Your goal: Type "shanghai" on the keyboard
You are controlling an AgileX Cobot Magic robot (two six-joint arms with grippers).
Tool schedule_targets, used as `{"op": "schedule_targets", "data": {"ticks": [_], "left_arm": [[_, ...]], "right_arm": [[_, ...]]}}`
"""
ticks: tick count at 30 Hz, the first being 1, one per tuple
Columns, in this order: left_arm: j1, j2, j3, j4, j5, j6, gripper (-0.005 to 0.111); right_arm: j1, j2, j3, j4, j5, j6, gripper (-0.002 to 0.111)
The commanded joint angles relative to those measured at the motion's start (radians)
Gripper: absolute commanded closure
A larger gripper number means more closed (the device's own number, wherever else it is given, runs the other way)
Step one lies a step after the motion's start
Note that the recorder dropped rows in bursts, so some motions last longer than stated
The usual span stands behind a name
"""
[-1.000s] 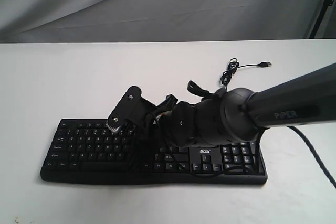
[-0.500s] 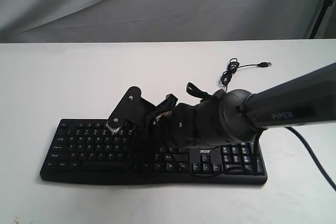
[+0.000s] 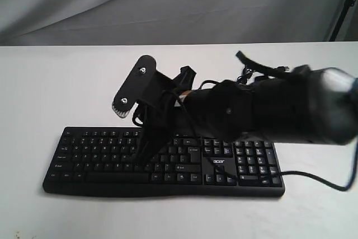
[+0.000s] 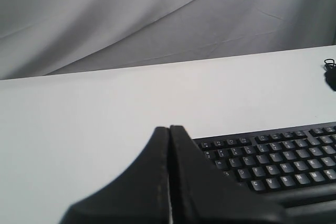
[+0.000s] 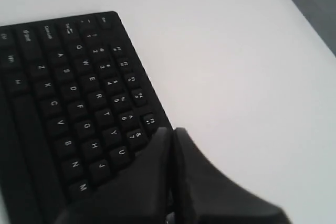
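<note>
The black keyboard (image 3: 89, 158) lies along the front of the white table, its acer logo to the right of the middle. My right gripper (image 3: 141, 158) reaches in from the right across the keyboard. Its shut fingers slant down over the letter keys left of centre. In the right wrist view the right gripper (image 5: 173, 131) is shut with nothing in it, its tips over the far key rows of the keyboard (image 5: 68, 77) near 7 and U. My left gripper (image 4: 169, 128) is shut and empty, off the left end of the keyboard (image 4: 273, 156). It does not show in the exterior view.
The white table (image 3: 56, 82) stretches behind and to the left of the keyboard. A grey cloth (image 3: 168, 4) hangs at the back. A thin black cable coil (image 4: 329, 69) lies on the table beyond the keyboard. The right arm's own cable (image 3: 313, 174) trails off at the right.
The right arm's wrist has risen and its fingers now slant more steeply down at the keys. The forearm has swung lower and closer to the camera. The keyboard has stayed put.
</note>
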Motion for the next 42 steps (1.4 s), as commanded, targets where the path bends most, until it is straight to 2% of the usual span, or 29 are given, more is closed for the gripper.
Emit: {"op": "schedule_targets", "data": {"ticks": [1,8,14,18,25,34,37,42], "left_arm": [[-0.004,-0.003,0.004,0.001,-0.005,-0.003,0.107],[-0.004,-0.003,0.004,0.001,-0.005,-0.003,0.107],[-0.004,-0.003,0.004,0.001,-0.005,-0.003,0.107],[-0.004,-0.003,0.004,0.001,-0.005,-0.003,0.107],[-0.004,-0.003,0.004,0.001,-0.005,-0.003,0.107],[-0.004,-0.003,0.004,0.001,-0.005,-0.003,0.107],[-0.004,-0.003,0.004,0.001,-0.005,-0.003,0.107],[-0.004,-0.003,0.004,0.001,-0.005,-0.003,0.107]], "right_arm": [[0.031,-0.175,0.150,-0.013,-0.011,0.011,0.108],[0.073,-0.421,0.477,-0.011,-0.061,0.075,0.108],[0.073,-0.487,0.630,-0.011,-0.140,0.075,0.108],[0.073,-0.523,0.653,0.014,-0.211,0.075,0.108],[0.073,-0.655,0.653,0.019,-0.199,0.075,0.108],[0.069,-0.958,0.653,0.013,-0.158,0.063,0.108],[0.023,-1.070,0.653,0.008,-0.100,0.063,0.108],[-0.189,-1.253,0.653,0.045,0.150,0.088,0.108]]}}
